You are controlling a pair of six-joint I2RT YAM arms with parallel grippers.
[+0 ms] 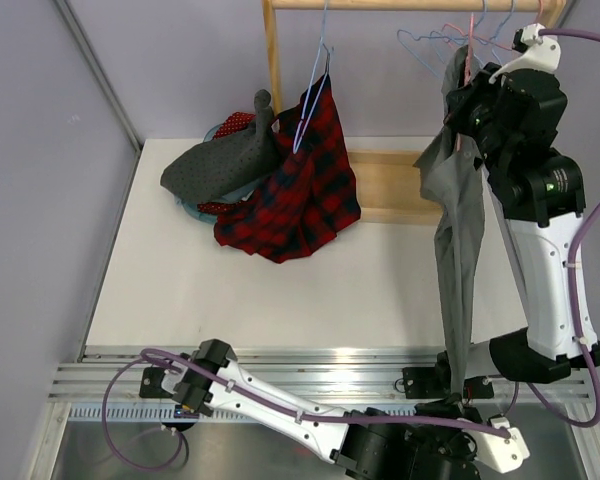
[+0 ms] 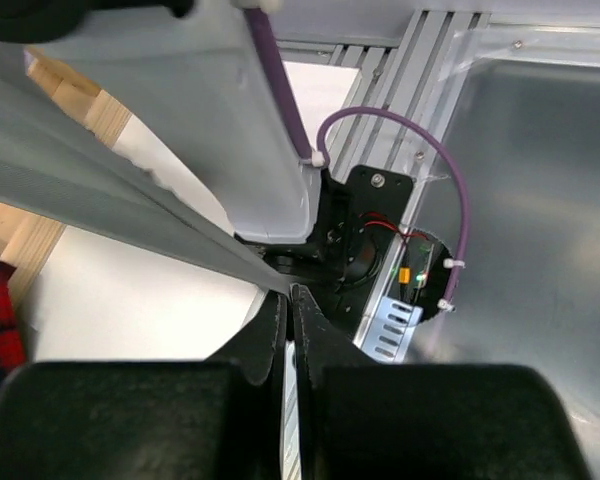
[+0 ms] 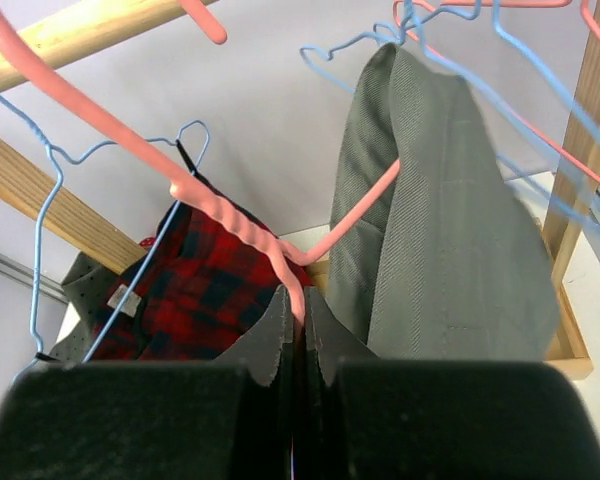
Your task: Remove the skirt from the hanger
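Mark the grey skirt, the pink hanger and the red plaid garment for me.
grey skirt (image 1: 460, 240): top view, middle of the hanging fabric.
pink hanger (image 3: 237, 228): right wrist view, ribbed sloping arm.
red plaid garment (image 1: 305, 195): top view, centre of the cloth.

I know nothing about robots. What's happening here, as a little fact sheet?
skirt: grey, hung over pink hanger, stretched downward
right fingers: shut on the pink hanger
left fingers: shut on the skirt's lower end
nearby: red plaid garment on a blue hanger; dotted grey cloth on table
progress: skirt not yet off the hanger
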